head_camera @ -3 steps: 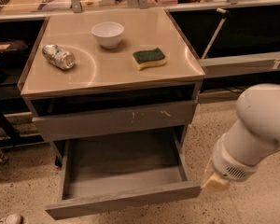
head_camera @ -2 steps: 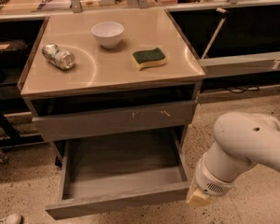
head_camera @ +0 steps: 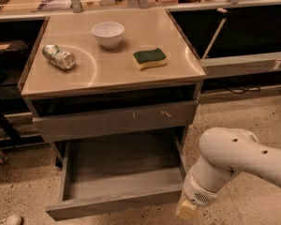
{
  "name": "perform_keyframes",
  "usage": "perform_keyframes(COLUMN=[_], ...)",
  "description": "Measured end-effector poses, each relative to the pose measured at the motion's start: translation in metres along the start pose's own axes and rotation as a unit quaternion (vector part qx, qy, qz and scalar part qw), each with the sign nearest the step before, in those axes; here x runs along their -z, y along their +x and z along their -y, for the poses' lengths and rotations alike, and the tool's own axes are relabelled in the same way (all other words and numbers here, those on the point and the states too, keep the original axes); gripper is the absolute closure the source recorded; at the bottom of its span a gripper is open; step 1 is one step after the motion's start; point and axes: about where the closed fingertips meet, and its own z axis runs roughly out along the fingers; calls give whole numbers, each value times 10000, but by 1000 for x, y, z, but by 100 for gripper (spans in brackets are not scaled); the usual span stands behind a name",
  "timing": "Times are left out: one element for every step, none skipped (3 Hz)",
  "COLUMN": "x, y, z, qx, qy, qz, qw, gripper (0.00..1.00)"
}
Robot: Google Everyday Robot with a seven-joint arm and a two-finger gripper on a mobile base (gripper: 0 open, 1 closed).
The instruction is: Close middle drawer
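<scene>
The middle drawer (head_camera: 107,205) is a wide, shallow grey box with a plain front and a bare grey floor. It stands pulled far out of the cabinet, below the grey drawer front with white scuff marks (head_camera: 117,121). My gripper (head_camera: 186,209) hangs from the white arm (head_camera: 239,158) at the lower right. It sits at the right end of the open drawer's front, close to or touching that corner. The arm hides the corner itself.
On the cabinet top (head_camera: 112,76) stand a white bowl (head_camera: 108,33), a crushed can (head_camera: 59,56) lying on its side and a green-and-yellow sponge (head_camera: 150,58). Dark shelving runs behind on both sides. A shoe (head_camera: 7,219) shows at the bottom left on the speckled floor.
The arm has swung left and down, bringing my gripper from beside the cabinet to the drawer's front right corner. The drawer has not visibly moved.
</scene>
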Motion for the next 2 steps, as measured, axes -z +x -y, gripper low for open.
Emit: perform_keyframes(x=[-38,-92], y=[7,7], z=[-9,1], qx=[-177,-450], qy=[-216,-330], qz=[72,132], qw=[9996,9984], gripper=[100,100])
